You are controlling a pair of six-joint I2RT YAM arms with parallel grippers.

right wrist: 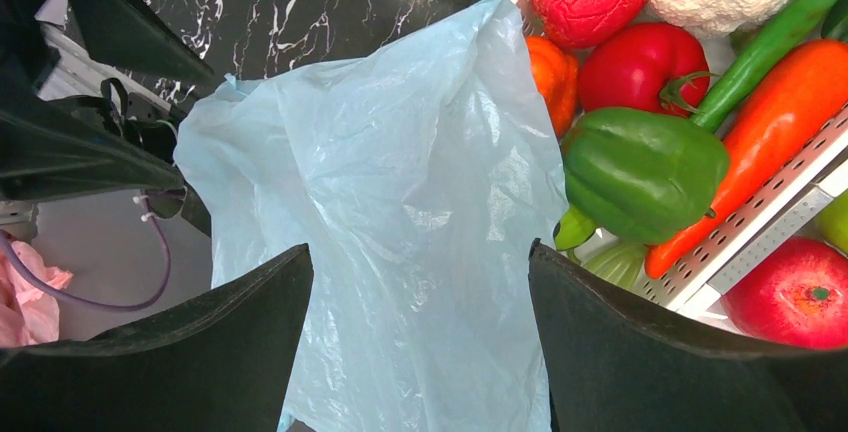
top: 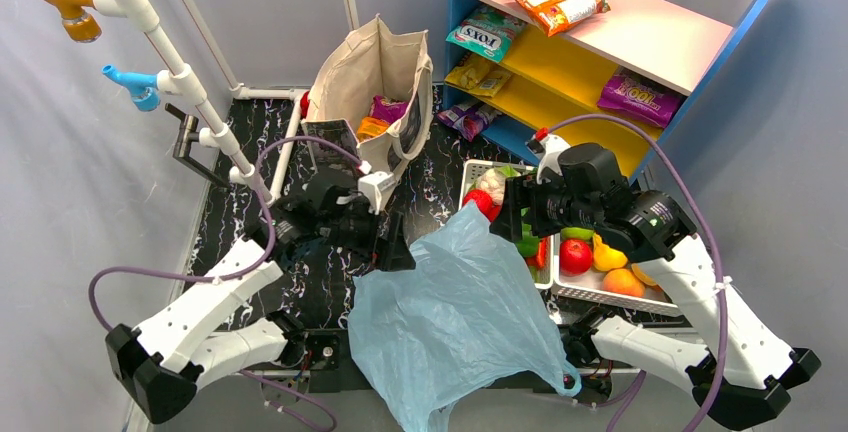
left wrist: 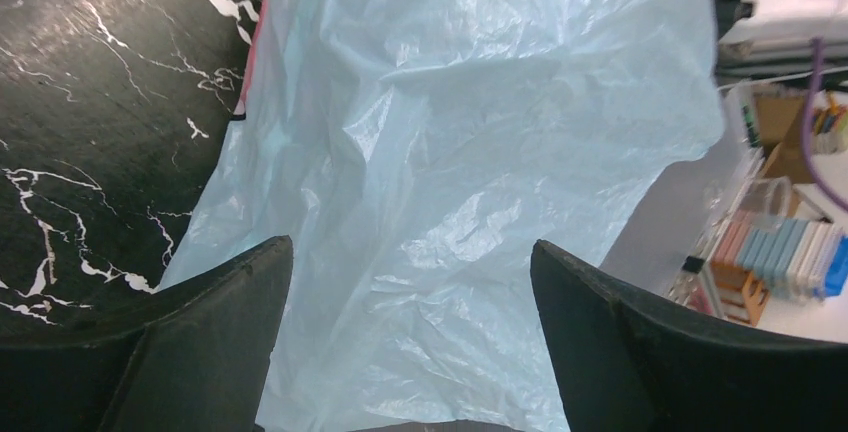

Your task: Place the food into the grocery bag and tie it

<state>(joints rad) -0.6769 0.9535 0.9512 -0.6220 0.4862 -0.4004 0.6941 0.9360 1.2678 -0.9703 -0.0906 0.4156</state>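
Note:
The light-blue plastic grocery bag (top: 450, 322) lies crumpled on the black marble table and hangs over its near edge. It fills the left wrist view (left wrist: 450, 152) and the right wrist view (right wrist: 400, 212). My left gripper (top: 395, 252) is open at the bag's upper left edge, holding nothing. My right gripper (top: 510, 217) is open above the bag's upper right corner, holding nothing. The food lies in a white tray (top: 600, 297): a red apple (top: 575, 255), a green pepper (right wrist: 640, 172), a red tomato (right wrist: 640, 67), an orange carrot (right wrist: 780, 122).
A beige canvas tote (top: 370, 92) stands at the back with packets in it. A blue, pink and yellow shelf (top: 600, 42) with snack packets is at the back right. A white pipe rack (top: 170, 62) with coloured hooks runs at the left.

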